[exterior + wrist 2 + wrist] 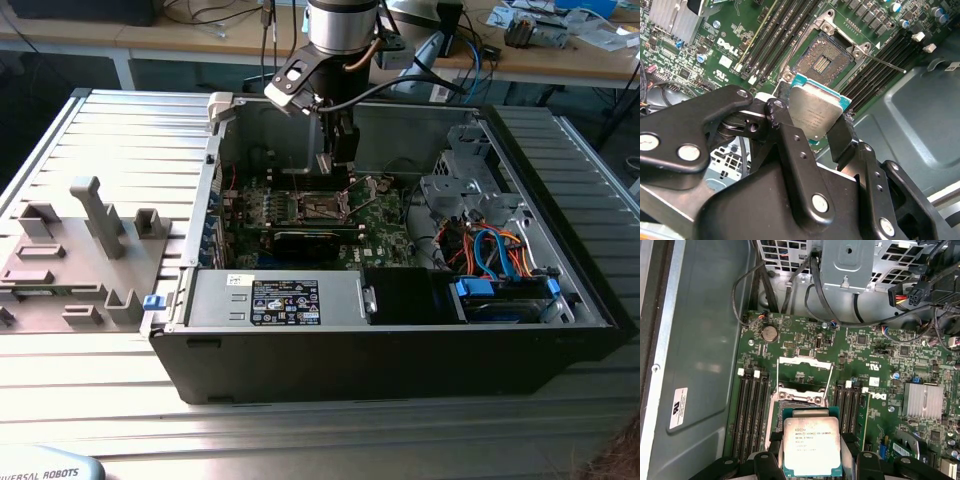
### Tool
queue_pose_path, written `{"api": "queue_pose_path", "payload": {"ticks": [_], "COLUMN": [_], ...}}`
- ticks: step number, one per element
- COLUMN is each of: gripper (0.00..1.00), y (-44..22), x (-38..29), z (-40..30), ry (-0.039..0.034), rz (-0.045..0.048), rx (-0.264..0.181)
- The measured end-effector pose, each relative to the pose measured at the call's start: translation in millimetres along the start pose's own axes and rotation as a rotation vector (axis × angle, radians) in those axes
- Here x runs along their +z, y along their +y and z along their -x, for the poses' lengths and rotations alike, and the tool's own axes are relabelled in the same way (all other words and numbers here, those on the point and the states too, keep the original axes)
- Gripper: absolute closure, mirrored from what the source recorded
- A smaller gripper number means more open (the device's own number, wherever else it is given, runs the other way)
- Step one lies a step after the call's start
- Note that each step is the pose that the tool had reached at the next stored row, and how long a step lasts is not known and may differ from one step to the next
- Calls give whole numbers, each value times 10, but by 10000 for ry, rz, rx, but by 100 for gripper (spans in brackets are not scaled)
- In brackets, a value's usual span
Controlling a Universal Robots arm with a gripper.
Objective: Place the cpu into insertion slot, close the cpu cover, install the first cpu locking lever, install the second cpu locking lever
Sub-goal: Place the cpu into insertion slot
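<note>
Jaws clench the cpu by opposite edges. It hangs clear of the bare insertion slot; the cpu cover stands open.

Arm: round silver-grey wrist section, dark band at its lower end
Hand: matt black, built of flat linked bars with rounded ends
Fingers: two straight black bars with small holes along them
Screws: round silver heads at the joints
Cables: black, looping off the wrist
</note>
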State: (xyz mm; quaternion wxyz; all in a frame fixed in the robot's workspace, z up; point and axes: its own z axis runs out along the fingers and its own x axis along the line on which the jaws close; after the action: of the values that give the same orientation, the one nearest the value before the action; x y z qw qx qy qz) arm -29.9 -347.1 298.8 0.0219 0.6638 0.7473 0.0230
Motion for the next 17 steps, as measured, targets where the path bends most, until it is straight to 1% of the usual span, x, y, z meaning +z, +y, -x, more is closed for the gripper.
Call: {"api": "queue_pose_path", "payload": {"ticks": [17], "gripper": [46], "y": [0], "x": [2], "z": [0], "ry": [-11], "rz": [0], "rx": [163]}}
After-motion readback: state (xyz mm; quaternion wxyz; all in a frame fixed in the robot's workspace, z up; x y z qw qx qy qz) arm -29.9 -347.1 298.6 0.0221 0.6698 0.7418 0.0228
